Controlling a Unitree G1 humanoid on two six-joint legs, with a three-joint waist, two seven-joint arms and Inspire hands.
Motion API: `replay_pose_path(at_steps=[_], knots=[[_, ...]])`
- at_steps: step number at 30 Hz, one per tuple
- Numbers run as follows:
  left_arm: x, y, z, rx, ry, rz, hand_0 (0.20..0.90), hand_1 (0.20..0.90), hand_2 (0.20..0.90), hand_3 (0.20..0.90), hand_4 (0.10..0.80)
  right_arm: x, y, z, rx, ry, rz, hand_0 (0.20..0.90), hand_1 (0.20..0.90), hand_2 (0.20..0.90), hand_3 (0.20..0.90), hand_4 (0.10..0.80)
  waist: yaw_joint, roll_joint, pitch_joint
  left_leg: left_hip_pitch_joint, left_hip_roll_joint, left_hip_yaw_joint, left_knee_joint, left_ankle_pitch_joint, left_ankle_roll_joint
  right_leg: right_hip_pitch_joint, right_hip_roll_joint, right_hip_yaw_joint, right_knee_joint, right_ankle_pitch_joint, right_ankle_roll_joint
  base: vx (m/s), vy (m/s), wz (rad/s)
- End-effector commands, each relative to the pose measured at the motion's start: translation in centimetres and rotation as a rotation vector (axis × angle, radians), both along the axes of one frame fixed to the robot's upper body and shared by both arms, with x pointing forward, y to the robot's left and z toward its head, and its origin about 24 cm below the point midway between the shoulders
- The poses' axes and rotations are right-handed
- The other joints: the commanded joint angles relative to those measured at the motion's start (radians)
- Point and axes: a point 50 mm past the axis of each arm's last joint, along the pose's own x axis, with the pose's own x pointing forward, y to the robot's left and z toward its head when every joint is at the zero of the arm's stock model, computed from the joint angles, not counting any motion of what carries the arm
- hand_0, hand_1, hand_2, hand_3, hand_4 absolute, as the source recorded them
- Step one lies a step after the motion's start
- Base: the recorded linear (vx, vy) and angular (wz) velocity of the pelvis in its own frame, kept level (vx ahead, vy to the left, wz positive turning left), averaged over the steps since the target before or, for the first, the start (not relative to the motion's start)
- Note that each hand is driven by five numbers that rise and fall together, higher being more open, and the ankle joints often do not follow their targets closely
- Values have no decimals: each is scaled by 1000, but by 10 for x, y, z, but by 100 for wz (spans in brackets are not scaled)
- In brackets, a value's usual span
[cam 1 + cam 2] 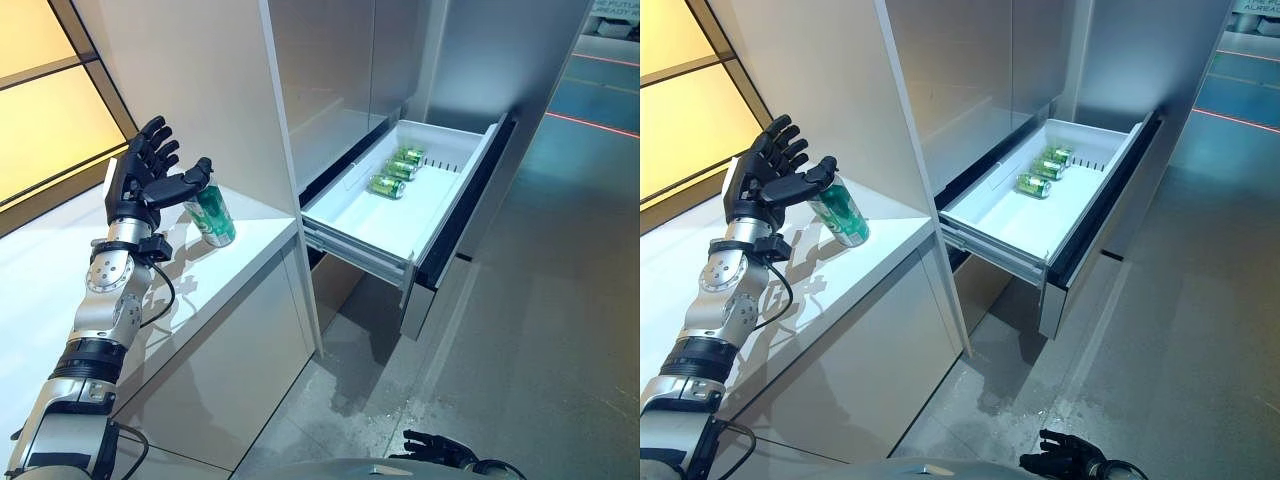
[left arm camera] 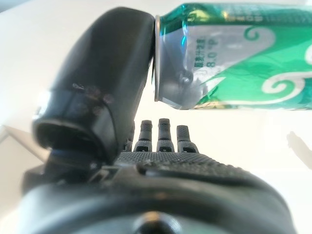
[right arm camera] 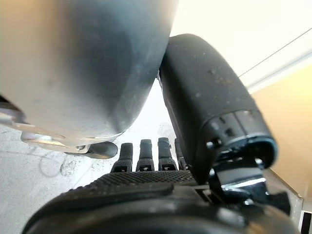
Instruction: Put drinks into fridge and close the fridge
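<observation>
A green can [image 1: 212, 215] stands on the white counter [image 1: 60, 270], near its right end. My left hand [image 1: 145, 180] is just left of it with the fingers straight and spread, and the thumb tip touches the can's top rim. The left wrist view shows the thumb [image 2: 107, 73] against the can's end [image 2: 234, 58]. The white fridge drawer [image 1: 355, 235] is pulled out to the right, and green cans [image 1: 397, 170] lie at its back. My right hand [image 1: 440, 447] hangs low near the floor with relaxed fingers [image 3: 146, 156].
A tall grey cabinet panel [image 1: 290, 120] stands between the counter and the open drawer. The dark drawer front [image 1: 465, 215] juts into the grey floor space at the right. A yellow panel [image 1: 40, 110] backs the counter.
</observation>
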Motion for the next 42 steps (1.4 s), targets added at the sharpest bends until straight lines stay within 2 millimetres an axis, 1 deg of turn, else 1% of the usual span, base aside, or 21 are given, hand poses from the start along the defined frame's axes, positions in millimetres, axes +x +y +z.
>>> replay_pose_path(at_steps=[1, 7, 13, 15, 17, 19, 20, 22, 24, 29, 37, 42], knots=[[7, 10, 55, 55, -185, 62, 900, 900, 900, 900, 800, -13, -16, 1, -38, 64, 52, 900, 900, 900, 900, 800, -13, 10, -17, 9, -37, 6, 46, -142, 31, -65, 4, -1, 154, -123, 53, 0, 0, 0], [10, 17, 58, -19, -184, 107, 900, 900, 900, 900, 800, -12, -14, 1, -35, 68, 48, 900, 900, 900, 900, 800, -20, 10, -21, 10, -36, 9, 43, -140, 29, -67, 5, 2, 153, -121, 53, 0, 0, 0], [13, 27, 64, -49, -171, 142, 900, 900, 900, 900, 800, -15, -16, 1, -43, 78, 41, 900, 900, 900, 900, 800, -31, 13, -24, 7, -35, 16, 48, -142, 29, -70, 6, 7, 153, -120, 54, 0, 0, 0], [14, 32, 70, -61, -176, 157, 900, 900, 900, 900, 800, -17, -16, 1, -47, 81, 42, 900, 900, 900, 900, 800, -36, 14, -25, 7, -35, 19, 47, -142, 28, -72, 7, 11, 153, -120, 54, 0, 0, 0], [15, 38, 80, -71, -189, 172, 900, 900, 900, 900, 800, -18, -18, 1, -52, 85, 42, 900, 900, 900, 900, 800, -42, 16, -28, 5, -34, 23, 48, -142, 28, -74, 8, 16, 151, -118, 55, 10, 0, -2], [15, 41, 83, -71, -195, 175, 900, 900, 900, 900, 800, -19, -18, 1, -53, 86, 41, 900, 900, 900, 900, 800, -43, 17, -29, 4, -34, 25, 48, -141, 27, -75, 8, 18, 151, -117, 56, 19, 3, -7], [16, 43, 90, -67, -209, 180, 900, 900, 900, 900, 800, -20, -19, 1, -54, 87, 40, 900, 900, 900, 900, 800, -47, 18, -32, 2, -34, 27, 49, -141, 27, -77, 8, 20, 152, -117, 56, 25, 4, -9], [16, 45, 96, -68, -223, 182, 900, 900, 900, 900, 800, -20, -19, 1, -54, 89, 40, 900, 900, 900, 900, 800, -49, 19, -33, 0, -34, 27, 49, -141, 27, -79, 9, 22, 151, -116, 56, 21, 2, -7], [16, 47, 107, -57, -249, 191, 900, 900, 900, 900, 800, -22, -20, 0, -56, 92, 41, 900, 900, 900, 900, 800, -52, 20, -35, -1, -34, 28, 47, -141, 27, -79, 10, 26, 149, -115, 57, 27, 3, -11], [16, 50, 126, -68, -313, 214, 900, 900, 900, 900, 800, -25, -21, 1, -53, 96, 42, 900, 900, 900, 900, 800, -57, 23, -40, -3, -36, 27, 46, -141, 26, -82, 10, 32, 146, -112, 59, 11, 1, -3], [11, 53, 145, -74, -393, 215, 900, 900, 900, 900, 800, -27, -21, 0, -58, 102, 54, 900, 900, 900, 900, 800, -58, 28, -45, -7, -38, 23, 46, -140, 25, -87, 11, 36, 146, -112, 58, 0, 0, 0], [11, 50, 152, -57, -397, 162, 900, 900, 900, 900, 800, -26, -22, 1, -55, 100, 67, 900, 900, 900, 900, 800, -53, 28, -45, -9, -39, 18, 47, -140, 25, -87, 11, 32, 146, -112, 57, 0, 0, 0]])
